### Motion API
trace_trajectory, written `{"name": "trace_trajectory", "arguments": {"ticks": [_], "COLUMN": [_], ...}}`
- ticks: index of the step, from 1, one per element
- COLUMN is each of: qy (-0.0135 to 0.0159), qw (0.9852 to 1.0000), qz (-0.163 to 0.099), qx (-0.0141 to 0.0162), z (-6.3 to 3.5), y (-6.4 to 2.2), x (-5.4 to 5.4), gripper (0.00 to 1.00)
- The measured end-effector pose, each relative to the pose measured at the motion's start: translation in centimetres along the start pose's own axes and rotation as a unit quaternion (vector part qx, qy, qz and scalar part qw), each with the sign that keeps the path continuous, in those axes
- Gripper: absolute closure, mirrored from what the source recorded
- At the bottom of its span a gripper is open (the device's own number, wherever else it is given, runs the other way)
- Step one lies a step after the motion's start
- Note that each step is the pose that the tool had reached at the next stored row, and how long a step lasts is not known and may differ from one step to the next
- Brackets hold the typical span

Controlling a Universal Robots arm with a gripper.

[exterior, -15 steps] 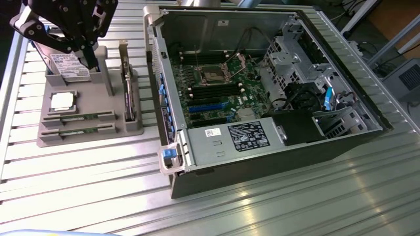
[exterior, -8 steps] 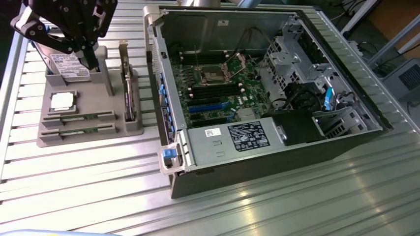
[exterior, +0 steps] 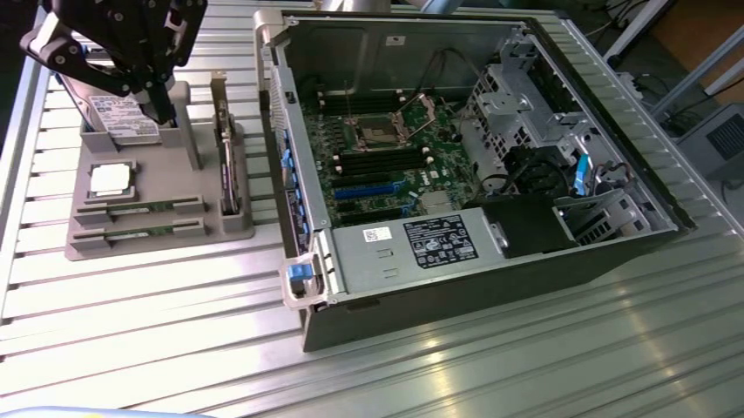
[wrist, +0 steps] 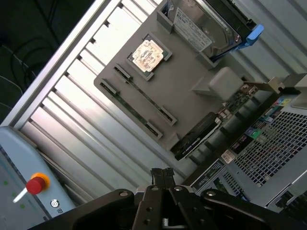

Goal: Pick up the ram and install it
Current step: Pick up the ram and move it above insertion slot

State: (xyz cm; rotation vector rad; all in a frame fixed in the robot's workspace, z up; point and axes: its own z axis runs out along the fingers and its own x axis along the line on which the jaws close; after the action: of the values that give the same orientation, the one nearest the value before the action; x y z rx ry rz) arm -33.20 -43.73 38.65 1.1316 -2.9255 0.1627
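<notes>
While the gripper (exterior: pixel 160 106), fingers pressed together & empty, hangs high near the ram end of the grey holder (exterior: pixel 157 178), w/ both ram sticks (exterior: pixel 138 209) on their long edges in slots there, a pick prob. needs centring over one stick, jaws square across it

White labels on the hard drive (exterior: pixel 120 115) and the power supply (exterior: pixel 395 248), all print on them illegible
</notes>
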Motion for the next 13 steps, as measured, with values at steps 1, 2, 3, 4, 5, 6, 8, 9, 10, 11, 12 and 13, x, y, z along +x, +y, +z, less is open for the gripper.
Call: {"name": "trace_trajectory", "arguments": {"ticks": [1, 2, 3, 4, 5, 6, 8, 9, 10, 11, 12, 13], "qy": [0.0001, 0.0003, 0.0006, 0.0008, 0.0009, 0.0012, 0.0016, 0.0018, 0.0019, 0.0021, 0.0022, 0.0023], "qw": [1.0, 1.0, 1.0, 0.9999, 0.9999, 0.9999, 0.9998, 0.9997, 0.9997, 0.9996, 0.9996, 0.9995], "qz": [-0.002, -0.005, -0.007, -0.01, -0.012, -0.015, -0.02, -0.022, -0.025, -0.026, -0.027, -0.03], "qx": [0.0006, 0.0011, 0.0017, 0.0023, 0.0028, 0.0035, 0.0045, 0.0052, 0.0057, 0.006, 0.0064, 0.007], "z": [0.0, 0.0, 0.0, 0.0, 0.0, 0.0, 0.0, 0.0, 0.0, 0.0, 0.0, 0.0], "y": [0.0, 0.0, 0.0, 0.0, 0.0, 0.0, 0.0, 0.0, 0.0, 0.0, 0.0, 0.0], "x": [0.0, 0.0, 0.0, 0.0, 0.0, 0.0, 0.0, 0.0, 0.0, 0.0, 0.0, 0.0], "gripper": [0.9, 0.9, 0.9, 0.9, 0.9, 0.9, 0.9, 0.9, 0.9, 0.9, 0.9, 0.9]}}
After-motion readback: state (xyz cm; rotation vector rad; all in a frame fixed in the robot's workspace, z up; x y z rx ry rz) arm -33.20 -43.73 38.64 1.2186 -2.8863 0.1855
